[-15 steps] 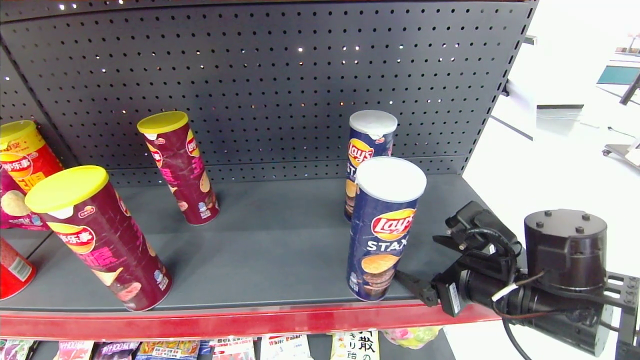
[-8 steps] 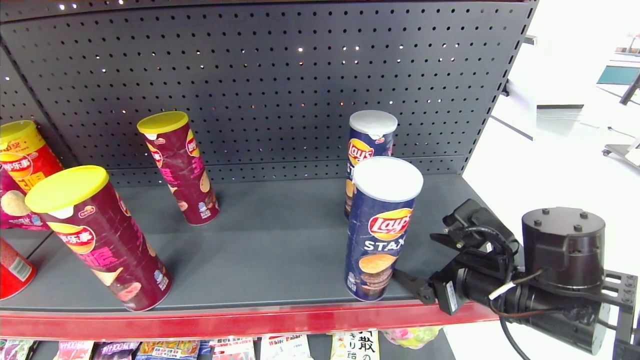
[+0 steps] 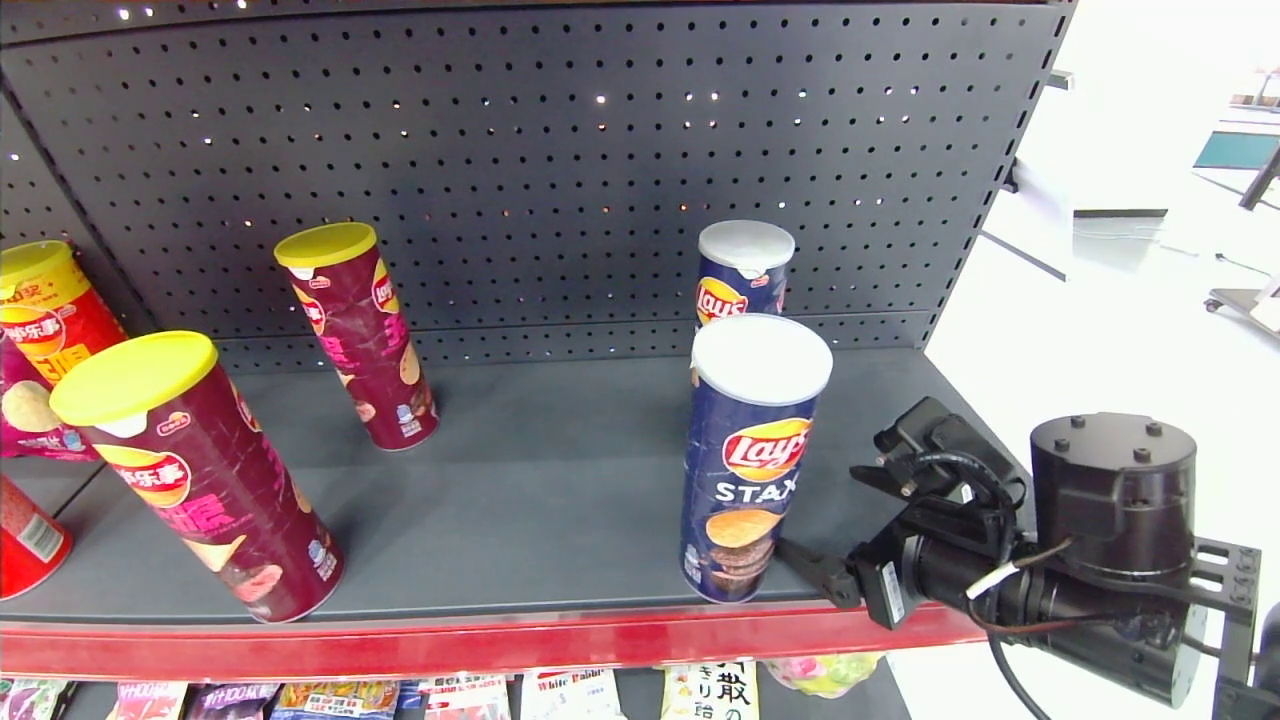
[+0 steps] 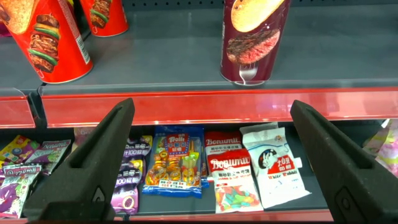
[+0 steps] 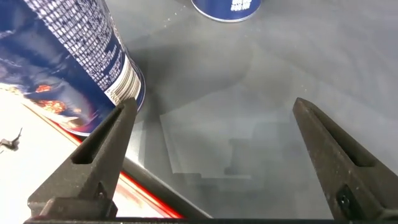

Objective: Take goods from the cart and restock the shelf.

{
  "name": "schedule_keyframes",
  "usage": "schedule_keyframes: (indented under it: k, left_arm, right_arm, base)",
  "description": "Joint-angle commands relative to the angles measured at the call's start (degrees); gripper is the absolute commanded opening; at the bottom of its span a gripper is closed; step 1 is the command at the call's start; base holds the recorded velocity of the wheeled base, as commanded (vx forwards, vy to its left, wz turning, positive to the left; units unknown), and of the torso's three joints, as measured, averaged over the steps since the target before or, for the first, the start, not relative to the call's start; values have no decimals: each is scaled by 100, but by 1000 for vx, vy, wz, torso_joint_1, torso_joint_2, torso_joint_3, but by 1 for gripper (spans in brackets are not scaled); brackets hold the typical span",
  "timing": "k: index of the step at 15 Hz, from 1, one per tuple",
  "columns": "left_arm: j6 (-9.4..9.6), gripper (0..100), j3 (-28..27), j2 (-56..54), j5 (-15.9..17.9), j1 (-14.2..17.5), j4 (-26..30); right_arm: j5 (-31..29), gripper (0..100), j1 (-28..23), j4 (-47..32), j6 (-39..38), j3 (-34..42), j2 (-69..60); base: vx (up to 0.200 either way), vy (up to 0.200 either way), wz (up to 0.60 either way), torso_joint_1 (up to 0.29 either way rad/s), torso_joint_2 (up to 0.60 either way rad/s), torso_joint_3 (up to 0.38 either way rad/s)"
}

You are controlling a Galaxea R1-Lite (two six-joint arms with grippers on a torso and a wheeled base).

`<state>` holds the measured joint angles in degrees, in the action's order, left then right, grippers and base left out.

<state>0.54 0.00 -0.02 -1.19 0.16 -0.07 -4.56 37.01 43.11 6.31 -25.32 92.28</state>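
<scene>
A blue chips can [image 3: 750, 460] with a white lid stands near the front right of the grey shelf [image 3: 540, 480]. A second blue can [image 3: 742, 270] stands behind it by the pegboard. My right gripper [image 5: 211, 162] is open, low over the shelf just right of the front can. One of its fingers [image 3: 812, 570] touches that can's base [image 5: 68, 68] from the right, and nothing sits between the fingers. My left gripper [image 4: 211, 155] is open and empty, facing the shelf's red front edge [image 4: 205, 102] below a maroon can [image 4: 252, 40].
Two maroon cans with yellow lids [image 3: 200, 480] [image 3: 355, 335] stand on the left half of the shelf, red cans [image 3: 45, 310] farther left. Bare shelf lies between the maroon and blue cans. Snack bags [image 4: 177, 162] fill the lower shelf. The shelf ends under my right arm.
My right arm has shifted left, and the front blue can has slid a little to the left with the finger against its base. The other cans have stayed put.
</scene>
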Motion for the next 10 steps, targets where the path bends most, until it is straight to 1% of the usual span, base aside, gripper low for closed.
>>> schedule_keyframes:
  k: [1,10]
  left_arm:
    - [-1,100,0,2,-4,2,-1]
    - [-1,100,0,2,-4,2,-1]
  right_arm:
    - [-1,100,17,5,1,-34,44]
    - [-1,100,8,5,-7,-78,106]
  base:
    - [0,0,0,0,0,0]
    - [0,0,0,0,0,0]
